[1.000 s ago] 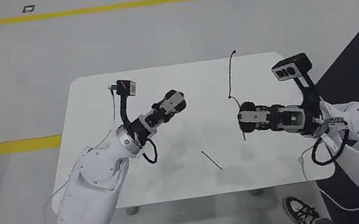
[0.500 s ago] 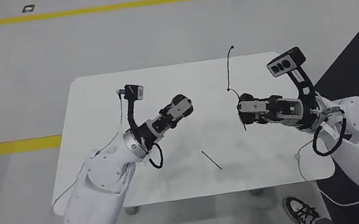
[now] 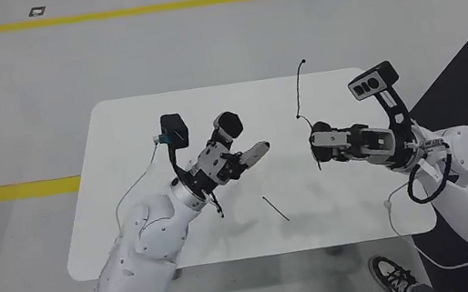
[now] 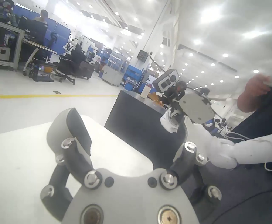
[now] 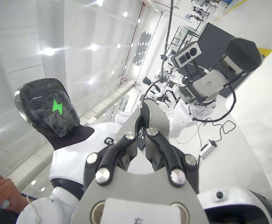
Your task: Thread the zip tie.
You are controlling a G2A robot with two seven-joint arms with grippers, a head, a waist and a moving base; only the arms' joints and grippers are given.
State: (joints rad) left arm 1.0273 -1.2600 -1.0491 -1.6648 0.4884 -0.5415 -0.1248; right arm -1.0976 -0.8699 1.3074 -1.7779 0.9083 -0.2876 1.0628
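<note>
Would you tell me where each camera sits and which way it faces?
Top view: overhead, looking down at the table; both arms show.
Left wrist view: on that wrist, facing the right arm past the open left gripper.
Right wrist view: likewise, facing the left arm past the right gripper pinching the zip tie.
Shared: the table.

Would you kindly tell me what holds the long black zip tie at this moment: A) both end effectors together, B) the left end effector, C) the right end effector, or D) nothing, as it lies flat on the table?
C: the right end effector is shut on the zip tie, which rises from it above the table, while the left end effector stands open and apart from it, holding nothing.
</note>
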